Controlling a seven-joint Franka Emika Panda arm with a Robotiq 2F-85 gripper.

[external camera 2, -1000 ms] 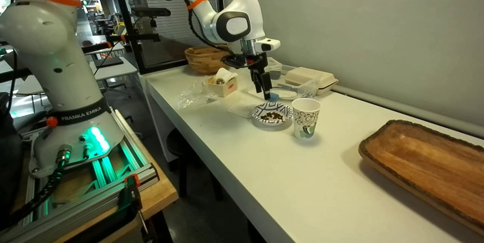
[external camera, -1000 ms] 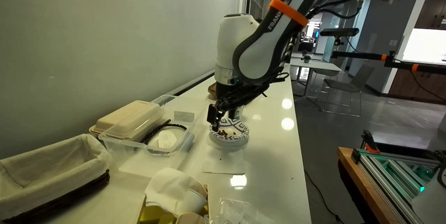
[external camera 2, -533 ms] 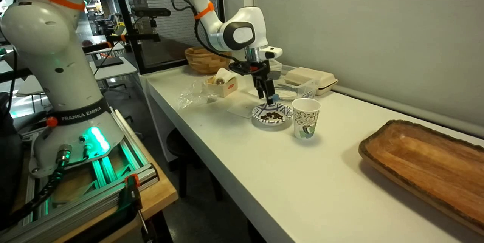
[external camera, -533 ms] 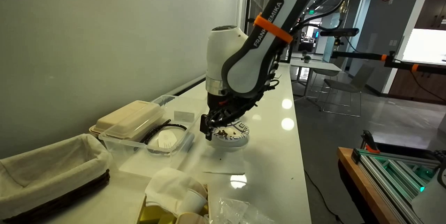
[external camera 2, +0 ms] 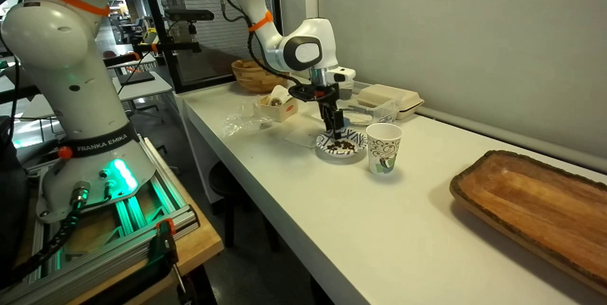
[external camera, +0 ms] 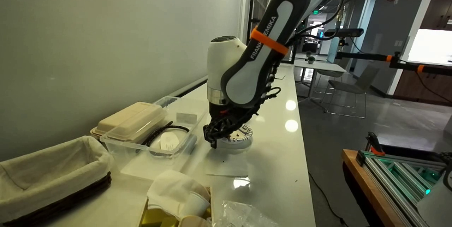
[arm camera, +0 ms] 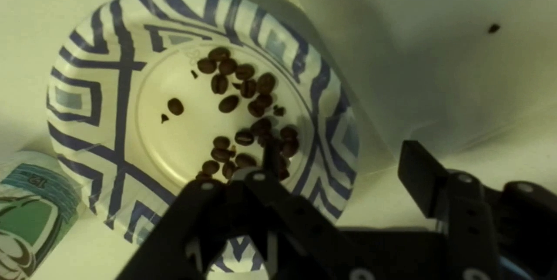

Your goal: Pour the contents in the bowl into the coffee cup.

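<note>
Over the counter, the claw stands spread, astride the rim of the bowl, which sits just beside the upright coffee cup. Pinch the rim squarely, clear of the beans, then lift level so none roll out.

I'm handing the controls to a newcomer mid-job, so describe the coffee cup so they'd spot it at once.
Start at the long white counter and, in an exterior view, find the brown wooden tray. Between it and the shallow blue-patterned bowl of dark beans stands the coffee cup. It is upright white paper with printed swirls and a green mark, taller and narrower than the bowl.
</note>
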